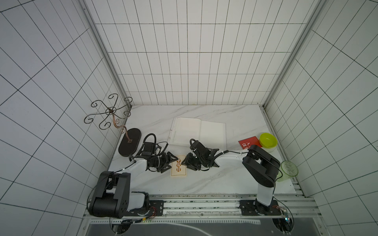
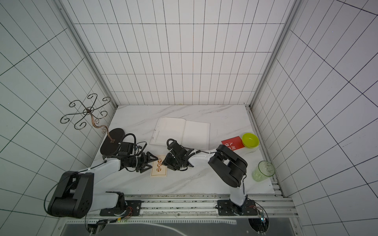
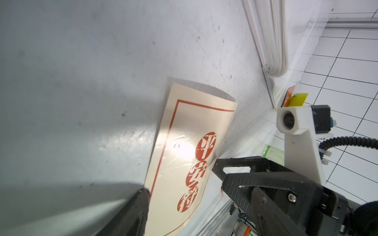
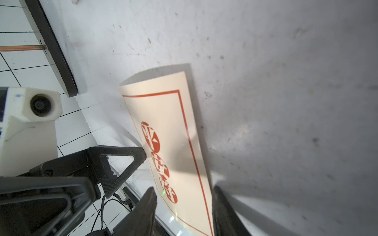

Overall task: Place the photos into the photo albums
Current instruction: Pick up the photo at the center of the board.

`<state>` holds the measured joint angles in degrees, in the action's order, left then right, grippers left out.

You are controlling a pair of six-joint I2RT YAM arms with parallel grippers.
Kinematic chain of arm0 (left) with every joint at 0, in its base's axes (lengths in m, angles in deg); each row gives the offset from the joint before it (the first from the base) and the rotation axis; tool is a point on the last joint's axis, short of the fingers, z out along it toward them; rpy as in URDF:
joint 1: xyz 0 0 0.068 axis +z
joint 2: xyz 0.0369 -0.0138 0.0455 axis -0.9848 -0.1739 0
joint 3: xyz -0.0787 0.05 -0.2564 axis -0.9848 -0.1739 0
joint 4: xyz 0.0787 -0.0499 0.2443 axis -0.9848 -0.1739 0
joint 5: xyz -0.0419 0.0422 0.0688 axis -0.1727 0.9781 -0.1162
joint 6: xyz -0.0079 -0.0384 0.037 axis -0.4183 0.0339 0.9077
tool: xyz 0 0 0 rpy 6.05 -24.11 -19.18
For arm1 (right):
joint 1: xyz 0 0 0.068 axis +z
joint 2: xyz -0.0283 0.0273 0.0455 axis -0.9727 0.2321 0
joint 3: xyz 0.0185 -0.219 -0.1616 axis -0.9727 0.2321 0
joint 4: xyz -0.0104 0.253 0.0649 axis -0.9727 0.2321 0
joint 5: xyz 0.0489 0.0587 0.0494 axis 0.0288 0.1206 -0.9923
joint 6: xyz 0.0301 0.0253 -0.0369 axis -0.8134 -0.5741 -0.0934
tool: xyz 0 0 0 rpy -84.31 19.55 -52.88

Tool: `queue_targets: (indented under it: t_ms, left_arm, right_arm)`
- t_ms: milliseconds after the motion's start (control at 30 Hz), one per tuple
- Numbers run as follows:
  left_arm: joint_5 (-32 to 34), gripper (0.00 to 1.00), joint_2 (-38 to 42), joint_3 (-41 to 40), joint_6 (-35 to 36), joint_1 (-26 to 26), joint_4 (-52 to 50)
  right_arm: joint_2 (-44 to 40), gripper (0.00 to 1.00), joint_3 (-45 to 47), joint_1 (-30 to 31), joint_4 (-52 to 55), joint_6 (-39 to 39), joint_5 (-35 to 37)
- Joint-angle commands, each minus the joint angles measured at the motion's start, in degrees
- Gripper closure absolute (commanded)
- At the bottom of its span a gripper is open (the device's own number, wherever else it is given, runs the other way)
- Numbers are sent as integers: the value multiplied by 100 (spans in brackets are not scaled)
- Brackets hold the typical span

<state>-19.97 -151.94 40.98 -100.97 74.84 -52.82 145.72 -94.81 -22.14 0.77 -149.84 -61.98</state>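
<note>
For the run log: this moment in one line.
left claw open at cream card | right claw astride its bowed end, grip unclear | album open

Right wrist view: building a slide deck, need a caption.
Cream photo bowed between the fingers of the right gripper, over the white table.

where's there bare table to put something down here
Free: the marble strip between the cream card and the front rail, and the band between the open album and the back wall. Crowded: the middle, where the left gripper and right gripper flank the card, and the right edge with the red card, green bowl and cup.
</note>
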Motion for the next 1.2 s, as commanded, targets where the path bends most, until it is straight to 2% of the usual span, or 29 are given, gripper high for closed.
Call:
queue_targets:
  t_ms: [0, 233, 533, 633, 800, 900, 1067, 1167]
  left_arm:
    - [190, 21, 35, -10, 37, -44, -89]
    - [-13, 21, -328, -16, -56, -46, 54]
    - [26, 21, -344, -215, -139, -39, 197]
    - [-21, 21, -398, -223, -162, -32, 264]
    - [-79, 27, -317, -130, -251, -28, 365]
    - [-20, 28, -135, 5, -240, -5, 262]
    - [357, 28, 561, 308, -98, 30, -196]
    - [610, 28, 1115, 600, -2, 99, -523]
  right_arm:
    - [253, 54, 333, -60, -143, -155, -7]
    - [337, 55, 460, -99, -752, -282, -224]
    - [331, 56, 678, -119, -1757, -485, -447]
    - [314, 62, 721, -143, -2037, -505, -489]
    - [223, 87, 888, -212, -2506, -664, -527]
    - [98, 97, 892, -247, -2614, -598, -622]
    - [-314, 100, 845, -275, -2626, -307, -844]
    - [-690, 100, 715, -351, -2127, 159, -1013]
